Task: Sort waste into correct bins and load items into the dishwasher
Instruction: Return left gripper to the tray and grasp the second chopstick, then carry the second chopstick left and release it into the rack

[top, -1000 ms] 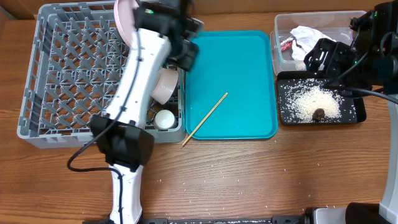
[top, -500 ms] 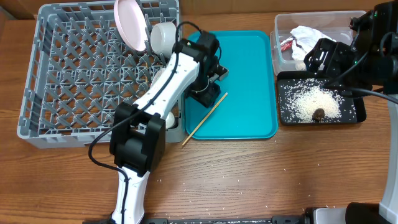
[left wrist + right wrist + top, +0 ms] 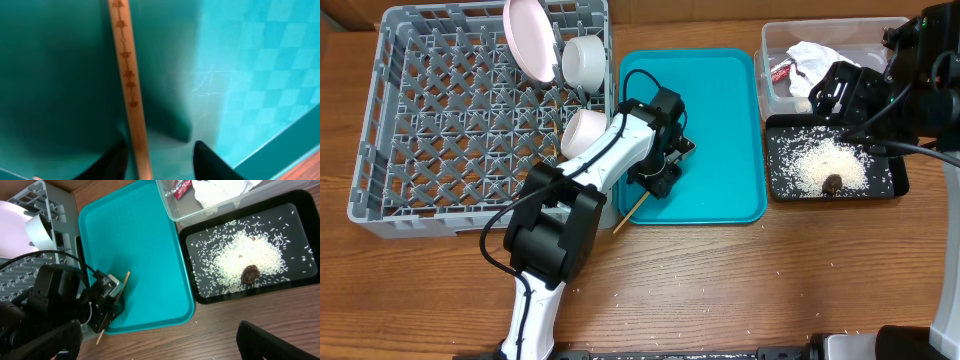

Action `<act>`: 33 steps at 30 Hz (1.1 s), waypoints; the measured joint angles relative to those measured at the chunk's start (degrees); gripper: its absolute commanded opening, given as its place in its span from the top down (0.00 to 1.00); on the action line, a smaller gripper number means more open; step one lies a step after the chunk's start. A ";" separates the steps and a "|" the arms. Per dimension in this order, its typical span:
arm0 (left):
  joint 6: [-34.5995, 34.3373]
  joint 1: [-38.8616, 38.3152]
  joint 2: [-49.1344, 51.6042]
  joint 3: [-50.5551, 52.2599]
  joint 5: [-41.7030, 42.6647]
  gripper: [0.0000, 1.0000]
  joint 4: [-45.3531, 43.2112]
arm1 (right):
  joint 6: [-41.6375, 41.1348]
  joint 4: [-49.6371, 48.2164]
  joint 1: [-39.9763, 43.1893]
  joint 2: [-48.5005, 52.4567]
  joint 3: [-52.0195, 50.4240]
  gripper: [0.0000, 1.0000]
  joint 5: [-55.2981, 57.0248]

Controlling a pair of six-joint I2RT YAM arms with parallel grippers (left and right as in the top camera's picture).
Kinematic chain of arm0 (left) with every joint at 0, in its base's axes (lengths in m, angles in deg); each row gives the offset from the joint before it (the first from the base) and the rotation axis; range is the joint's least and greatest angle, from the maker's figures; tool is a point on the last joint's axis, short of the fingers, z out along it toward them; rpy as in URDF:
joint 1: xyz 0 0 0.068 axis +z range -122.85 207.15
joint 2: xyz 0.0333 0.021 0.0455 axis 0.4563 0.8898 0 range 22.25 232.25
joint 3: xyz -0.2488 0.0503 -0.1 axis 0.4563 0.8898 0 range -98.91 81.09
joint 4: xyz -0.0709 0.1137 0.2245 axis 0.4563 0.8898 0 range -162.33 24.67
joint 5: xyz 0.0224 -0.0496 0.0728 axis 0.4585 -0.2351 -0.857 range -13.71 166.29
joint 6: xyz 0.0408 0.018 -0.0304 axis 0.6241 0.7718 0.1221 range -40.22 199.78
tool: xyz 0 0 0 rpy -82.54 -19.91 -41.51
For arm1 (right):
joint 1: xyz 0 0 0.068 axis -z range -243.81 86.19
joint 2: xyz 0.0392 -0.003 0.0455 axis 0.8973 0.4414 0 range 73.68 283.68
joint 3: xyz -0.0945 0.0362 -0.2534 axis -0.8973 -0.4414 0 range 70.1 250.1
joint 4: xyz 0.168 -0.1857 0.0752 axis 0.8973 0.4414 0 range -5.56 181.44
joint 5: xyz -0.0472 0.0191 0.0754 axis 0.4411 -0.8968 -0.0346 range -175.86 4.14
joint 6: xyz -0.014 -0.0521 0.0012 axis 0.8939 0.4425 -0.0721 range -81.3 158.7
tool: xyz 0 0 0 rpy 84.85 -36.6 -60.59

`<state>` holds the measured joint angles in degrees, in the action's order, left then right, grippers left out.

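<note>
One wooden chopstick [image 3: 625, 218] lies on the teal tray [image 3: 720, 110], its low end over the tray's front edge. My left gripper [image 3: 656, 180] is down on it. In the left wrist view the chopstick [image 3: 128, 75] runs between my open fingers [image 3: 160, 150], close to the left one. The grey dish rack [image 3: 380, 150] holds a plate [image 3: 528, 40] and two bowls [image 3: 582, 58] [image 3: 586, 132]; the cup is hidden. My right gripper [image 3: 842, 100] hangs open and empty over the bins [image 3: 167, 340].
The clear tub [image 3: 880, 32] holds the napkin [image 3: 820, 55] and red wrapper [image 3: 782, 70]. The black tray [image 3: 898, 186] holds rice [image 3: 825, 160] and a brown lump [image 3: 832, 182]. Stray rice grains dot the wooden table [image 3: 740, 280].
My left arm has swung from the rack's back right corner down onto the teal tray, over the chopstick. The right arm has not moved.
</note>
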<state>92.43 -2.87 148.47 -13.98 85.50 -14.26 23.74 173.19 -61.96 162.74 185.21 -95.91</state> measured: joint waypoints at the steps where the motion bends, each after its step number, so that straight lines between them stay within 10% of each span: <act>1: 0.04 0.00 -0.04 0.11 0.00 0.79 -0.24 | -0.02 0.02 0.00 0.00 0.02 0.00 0.00; 3: 0.02 0.00 -0.09 0.28 0.02 0.96 -0.66 | -0.02 0.02 0.00 0.00 0.02 0.00 0.00; 11: -0.66 0.00 -0.04 -2.23 -0.02 0.96 3.72 | 0.00 0.04 0.00 0.00 0.02 0.00 0.00; 19: -6.40 0.74 -1.33 -27.23 -8.63 0.96 16.50 | 0.00 0.00 0.00 0.00 0.00 0.00 0.00; 33: -25.11 24.61 -9.79 -29.07 -21.53 0.96 14.47 | -0.02 0.04 -0.02 0.00 0.00 0.00 0.00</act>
<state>67.31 21.74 138.67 -43.05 63.97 0.21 23.72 173.23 -61.98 162.74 185.21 -95.91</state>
